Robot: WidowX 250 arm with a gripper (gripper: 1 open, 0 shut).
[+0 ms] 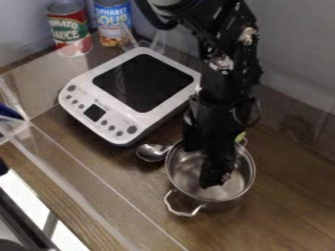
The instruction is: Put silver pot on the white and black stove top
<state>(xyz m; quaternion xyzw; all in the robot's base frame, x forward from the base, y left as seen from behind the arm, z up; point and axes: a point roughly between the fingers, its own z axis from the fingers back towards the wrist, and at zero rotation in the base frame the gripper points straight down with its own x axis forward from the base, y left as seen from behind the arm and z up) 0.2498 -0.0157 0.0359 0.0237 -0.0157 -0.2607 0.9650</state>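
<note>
The silver pot point(197, 184) stands on the wooden counter, to the right of and nearer than the white and black stove top point(131, 88). One loop handle point(179, 204) shows at its near left. My gripper point(210, 162) points straight down into the pot's mouth and is open. One dark finger point(222, 172) reaches inside the bowl and the other point(194, 132) is at the far-left rim. I cannot tell whether they touch the metal. The arm hides the pot's far side. Nothing lies on the stove's black surface point(141, 76).
A metal spoon point(157, 150) lies between the stove and the pot. Two cans point(69, 27) point(114, 22) stand at the back left by the wall. The counter's front edge point(78, 196) runs diagonally at the near left.
</note>
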